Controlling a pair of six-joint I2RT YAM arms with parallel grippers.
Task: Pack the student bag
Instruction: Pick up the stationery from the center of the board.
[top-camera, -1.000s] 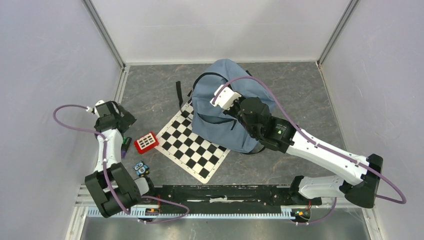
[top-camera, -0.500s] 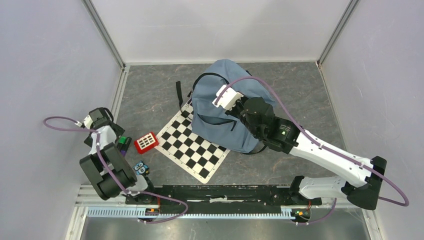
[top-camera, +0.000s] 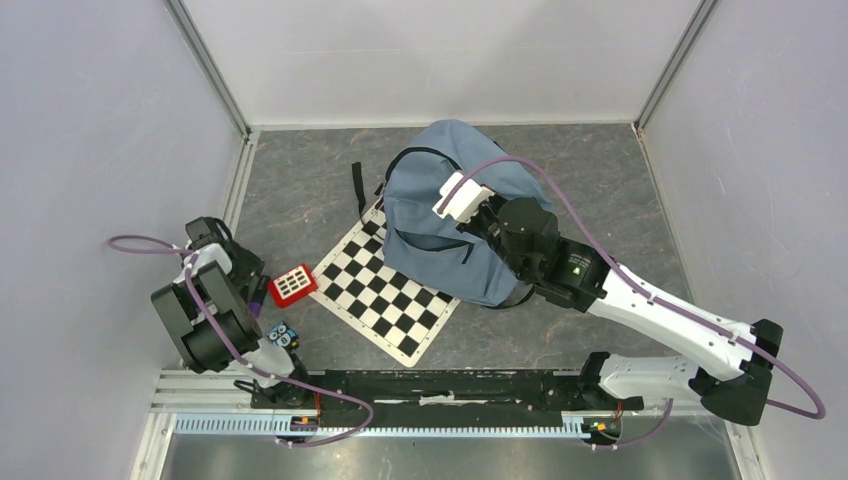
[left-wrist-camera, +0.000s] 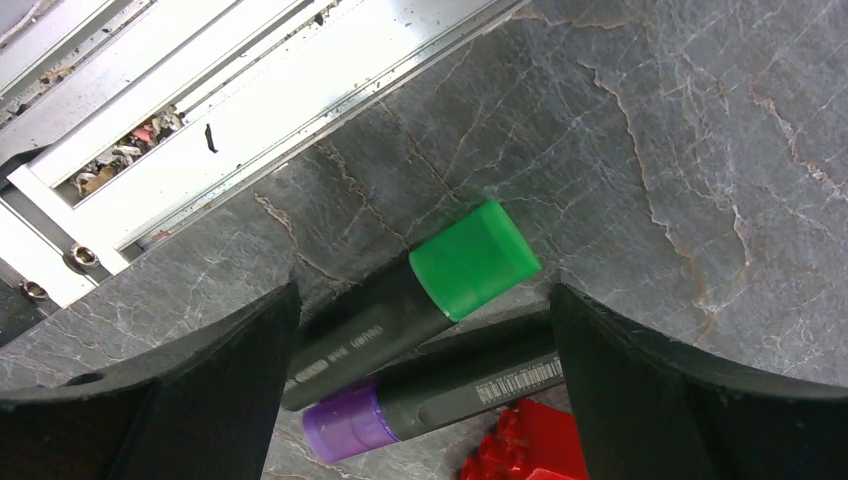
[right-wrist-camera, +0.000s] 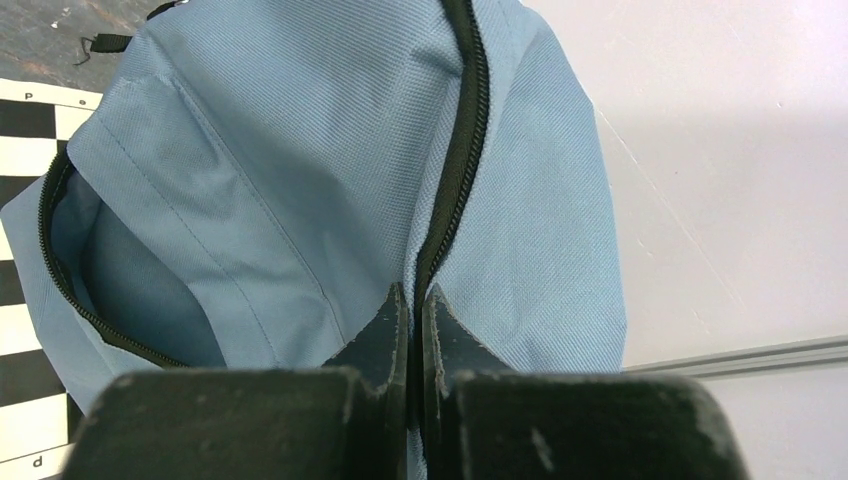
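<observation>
Backpack (top-camera: 440, 225) slumped at back-centre of the worktop (top-camera: 600, 200), its near edge overlapping a checkerboard mat (top-camera: 385, 290), front pocket gaping. Right hand (right-wrist-camera: 410, 305) up on the backpack, fingers pressed shut right at the black zip (right-wrist-camera: 465, 130); whether the zip is actually pinched, cannot tell. Left hand (left-wrist-camera: 422, 310) low at the worktop's left edge, spread fully wide and empty, straddling a green-capped marker (left-wrist-camera: 405, 305) and a purple-capped marker (left-wrist-camera: 440, 395) lying side by side, red calculator (top-camera: 293, 285) just beside.
</observation>
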